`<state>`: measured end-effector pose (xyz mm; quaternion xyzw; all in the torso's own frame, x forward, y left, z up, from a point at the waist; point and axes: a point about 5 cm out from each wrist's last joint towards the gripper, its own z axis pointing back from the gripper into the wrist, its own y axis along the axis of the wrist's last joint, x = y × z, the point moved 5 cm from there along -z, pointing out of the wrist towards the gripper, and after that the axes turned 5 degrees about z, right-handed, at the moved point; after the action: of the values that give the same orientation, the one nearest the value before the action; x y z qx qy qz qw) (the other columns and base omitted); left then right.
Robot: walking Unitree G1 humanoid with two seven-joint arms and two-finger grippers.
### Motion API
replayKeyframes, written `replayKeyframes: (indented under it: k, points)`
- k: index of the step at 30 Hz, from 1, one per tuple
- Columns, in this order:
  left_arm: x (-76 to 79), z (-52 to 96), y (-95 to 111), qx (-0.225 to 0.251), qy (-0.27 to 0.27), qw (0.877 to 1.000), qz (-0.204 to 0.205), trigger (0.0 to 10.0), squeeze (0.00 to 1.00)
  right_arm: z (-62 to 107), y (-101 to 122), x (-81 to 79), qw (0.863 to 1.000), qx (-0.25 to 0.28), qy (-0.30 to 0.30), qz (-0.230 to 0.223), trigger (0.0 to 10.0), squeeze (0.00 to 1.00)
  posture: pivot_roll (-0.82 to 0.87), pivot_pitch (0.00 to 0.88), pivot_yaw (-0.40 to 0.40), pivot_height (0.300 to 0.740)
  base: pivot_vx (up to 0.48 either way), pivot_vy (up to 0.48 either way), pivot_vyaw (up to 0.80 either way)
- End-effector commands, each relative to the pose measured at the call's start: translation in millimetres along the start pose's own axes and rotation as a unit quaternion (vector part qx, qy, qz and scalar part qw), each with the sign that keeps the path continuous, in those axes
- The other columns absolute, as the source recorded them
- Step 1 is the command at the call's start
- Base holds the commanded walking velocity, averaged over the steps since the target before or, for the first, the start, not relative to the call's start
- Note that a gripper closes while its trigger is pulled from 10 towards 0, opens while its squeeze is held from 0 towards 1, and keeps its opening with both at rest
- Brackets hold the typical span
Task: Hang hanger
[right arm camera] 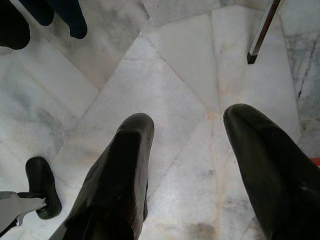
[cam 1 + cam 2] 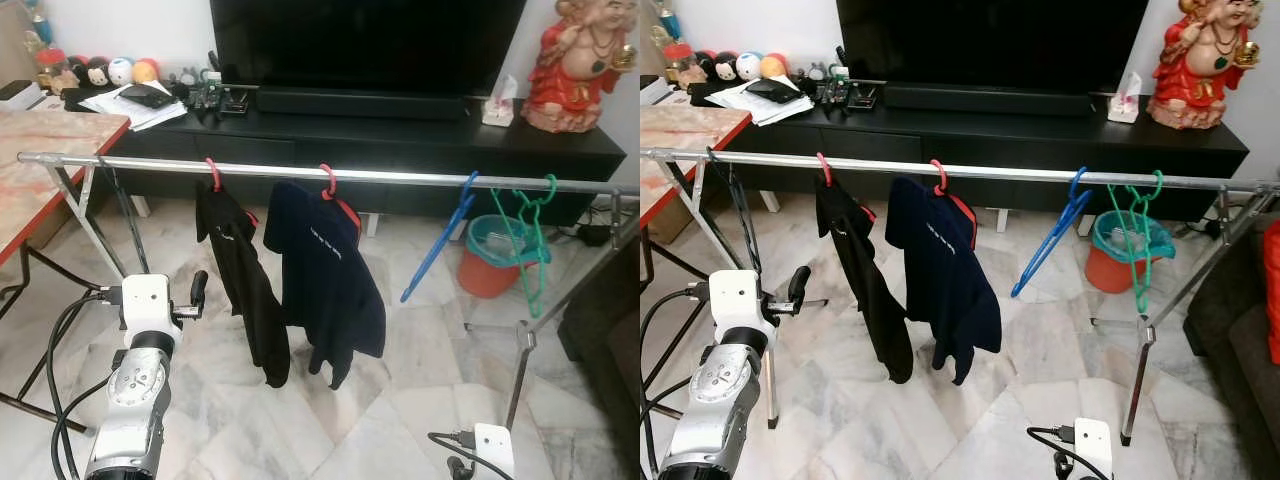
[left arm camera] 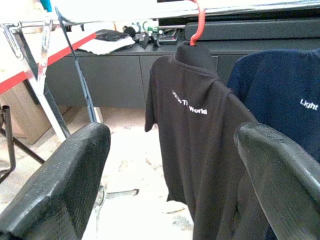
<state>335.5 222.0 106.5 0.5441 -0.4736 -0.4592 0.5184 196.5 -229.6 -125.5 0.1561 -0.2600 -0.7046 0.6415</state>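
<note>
Hangers are being counted at five on the long silver metal clothes rail (image 2: 400, 177): a dark one at the left end, two red plastic hangers, one carrying a black short-sleeved shirt (image 2: 243, 290) and one carrying a navy blue short-sleeved shirt (image 2: 325, 275), then a bare blue plastic hanger (image 2: 437, 245) tilted steeply, and just beside it a bare green plastic hanger (image 2: 528, 240). Both red hangers are being hidden by the shirts except for their hooks (image 2: 213, 173) and parts of their shoulders. The rail's right end is being cut off at the picture edge.

The left gripper (image 3: 172, 150) is being held raised beside the black shirt, its two black fingers spread wide with nothing between them; white lettering on the shirt is being shown in the left wrist view but is being partly blocked and cannot be read in full. The right gripper (image 1: 187, 130) is being pointed down at the pale marble floor (image 1: 165, 85), fingers likewise spread and empty; in the head views only its white wrist housing (image 2: 493, 447) is being seen at the bottom edge.

An orange bucket with a teal liner (image 2: 490, 260) is being partly screened by the green hanger.
</note>
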Motion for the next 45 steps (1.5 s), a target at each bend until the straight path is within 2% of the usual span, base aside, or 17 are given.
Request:
replayKeyframes:
  k: [1,8,45]
  points:
    - [2.7,-1.0,3.3,0.003,-0.005,1.000,0.007,10.0,0.00,0.6,-3.4,3.8,1.000,-0.005,-0.006,-0.008,10.0,0.00,-0.08,0.000,-0.024,0.740,0.000,0.000,0.00]
    - [3.4,-1.4,3.8,0.004,-0.006,1.000,0.008,10.0,0.00,0.5,-3.2,3.8,1.000,-0.005,-0.006,-0.007,10.0,0.00,-0.08,0.000,-0.024,0.740,0.000,0.000,0.00]
    - [6.5,0.8,6.2,0.010,-0.009,1.000,0.008,10.0,0.00,0.6,-3.0,3.9,1.000,-0.005,-0.003,-0.004,10.0,0.00,-0.08,0.000,-0.031,0.740,0.272,0.000,0.00]
